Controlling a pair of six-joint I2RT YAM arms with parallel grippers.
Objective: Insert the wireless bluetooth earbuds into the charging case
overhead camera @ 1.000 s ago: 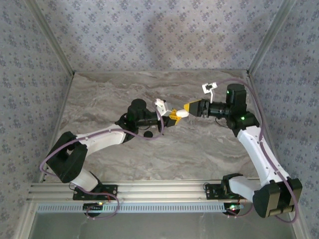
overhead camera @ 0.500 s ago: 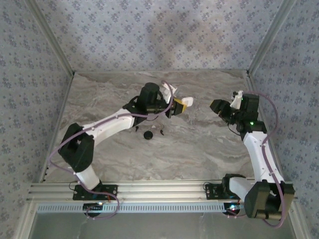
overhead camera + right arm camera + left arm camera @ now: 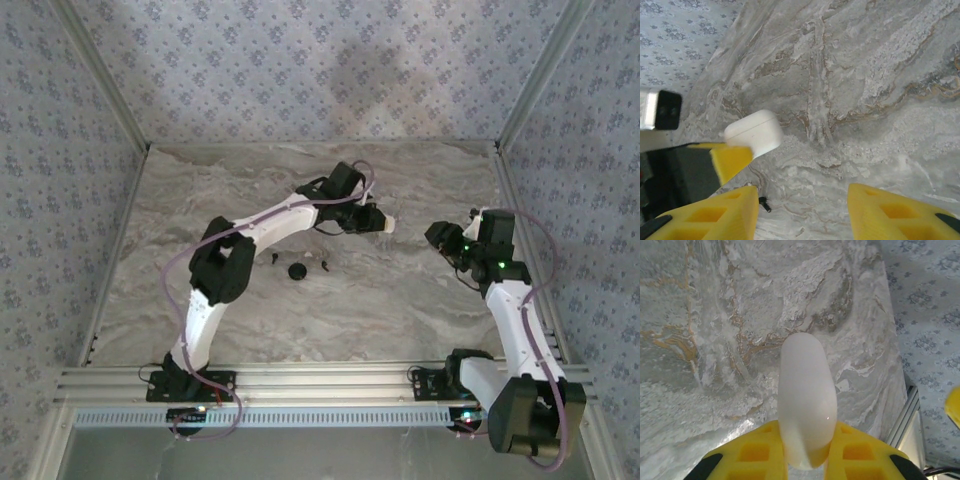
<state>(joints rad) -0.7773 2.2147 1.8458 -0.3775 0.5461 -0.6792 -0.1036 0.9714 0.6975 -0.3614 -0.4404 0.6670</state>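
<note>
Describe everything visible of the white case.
The case is a small, smooth, glossy white pebble, plastic by its look, with rounded ends. A thin seam runs around it, and it looks shut. The left gripper clamps it between its yellow fingers, one end sticking out past them, raised above the marble table. Nothing else touches it.

Two arms, pincers facing across the far middle of the surface

The left arm stretches from its base toward 1 o'clock, its left pincer pointing to 3 o'clock, clamped on the white charging case. The right arm stands folded, its right pincer aimed at 9 o'clock, yellow fingers parted with nothing between them.
</note>
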